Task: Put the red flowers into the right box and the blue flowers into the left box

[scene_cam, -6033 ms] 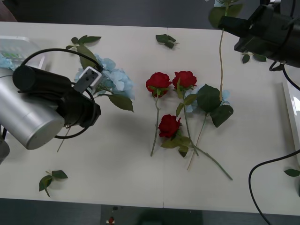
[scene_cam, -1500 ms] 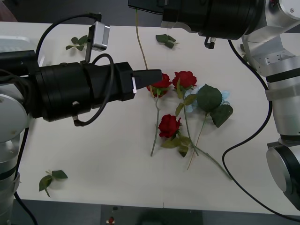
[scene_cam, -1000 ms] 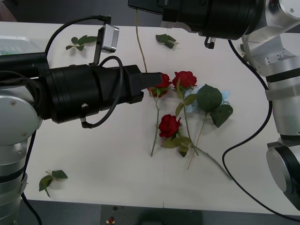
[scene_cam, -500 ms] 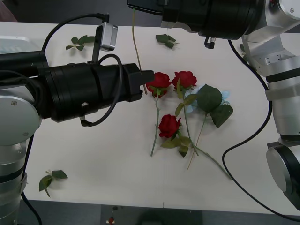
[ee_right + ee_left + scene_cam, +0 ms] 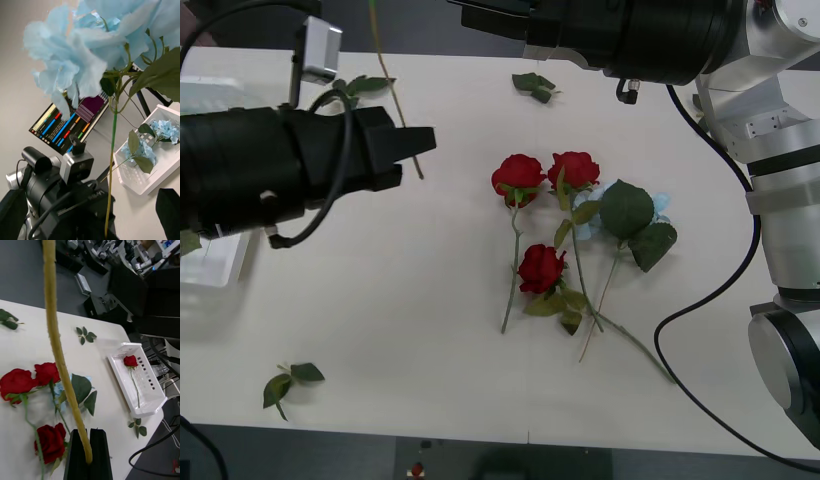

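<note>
My left gripper (image 5: 420, 142) is shut on the thin stem (image 5: 395, 95) of a blue flower, above the table's left part; its black fingers (image 5: 80, 453) pinch the stem. The pale-blue head (image 5: 93, 48) hangs high, close before my right gripper (image 5: 90, 204), which is open and raised at the table's far side. The left box (image 5: 131, 182) holds two blue flowers (image 5: 165, 129). Three red flowers (image 5: 518, 175) lie mid-table. Another blue flower (image 5: 662, 205) peeks from under big leaves. The right box (image 5: 148, 392) holds one red rose (image 5: 130, 360).
Loose leaf sprigs lie at the far edge (image 5: 533, 87), the near left (image 5: 290, 382) and the right edge (image 5: 802, 368). A black cable (image 5: 720, 300) loops over the table's right side. Bare tabletop lies between the left box (image 5: 215, 272) and the roses.
My left gripper, shut on the stem, has swung left from beside the roses toward the left box, carrying the stem along. The right arm has moved up and to the left.
</note>
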You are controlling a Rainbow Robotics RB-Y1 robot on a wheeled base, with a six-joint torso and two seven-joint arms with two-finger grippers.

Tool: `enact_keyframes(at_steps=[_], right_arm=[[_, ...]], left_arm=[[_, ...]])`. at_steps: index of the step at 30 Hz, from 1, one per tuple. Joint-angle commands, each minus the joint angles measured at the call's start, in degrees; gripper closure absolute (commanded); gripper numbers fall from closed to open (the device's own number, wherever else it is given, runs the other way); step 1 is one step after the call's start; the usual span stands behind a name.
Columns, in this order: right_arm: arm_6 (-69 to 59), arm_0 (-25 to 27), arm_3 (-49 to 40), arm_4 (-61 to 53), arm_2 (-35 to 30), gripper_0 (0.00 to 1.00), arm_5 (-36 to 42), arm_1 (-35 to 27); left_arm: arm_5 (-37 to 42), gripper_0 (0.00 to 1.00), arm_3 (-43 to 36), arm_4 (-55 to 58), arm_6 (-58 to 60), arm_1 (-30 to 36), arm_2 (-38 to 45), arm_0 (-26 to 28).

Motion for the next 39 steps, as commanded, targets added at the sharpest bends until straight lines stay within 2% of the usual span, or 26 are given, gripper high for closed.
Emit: enact_keyframes(at_steps=[1, 5, 10, 11, 13, 18, 28, 39], right_arm=[[-1.54, -2.34, -2.23, 0.14, -0.78, 0.0, 0.0, 1.2], [-1.54, -2.34, -2.23, 0.14, -0.78, 0.0, 0.0, 1.2], [-1.54, -2.34, -2.23, 0.14, -0.78, 0.0, 0.0, 1.2], [-1.54, 0.12, -1.44, 0.32, -0.07, 0.0, 0.44, 1.64], [-1.89, 1.0, -1.44, 0.32, 0.28, 0.0, 0.35, 1.38], [-3.91, 2.05, -1.7, 0.05, 1.6, 0.0, -0.09, -1.78], [-21.75, 3.72, -1.79, 3.92, 7.48, 0.0, 0.61, -10.75], [-43.37, 3.81, -3.29, 23.7, 7.66, 0.0, 15.47, -14.35]], left_arm=[[3.48, 1.0, -2.24, 3.52, 1.72, 4.58, 6.6, -1.71], [4.18, 1.0, -2.15, 5.72, 1.72, 9.24, 10.91, 0.49], [4.18, 1.0, -2.06, 7.91, 1.54, 14.69, 17.15, 5.76], [4.18, 1.0, -2.06, 7.91, 1.45, 15.04, 17.77, 6.29], [4.18, 1.0, -1.71, 7.56, 1.28, 15.83, 20.23, 8.31], [4.18, 1.0, 0.66, 6.24, 0.14, 17.41, 23.83, 12.09], [4.09, 1.0, 6.99, -5.27, -2.06, 21.63, 26.47, 19.91], [4.09, 1.0, 17.1, -12.48, -4.43, 24.45, 24.62, 22.02]])
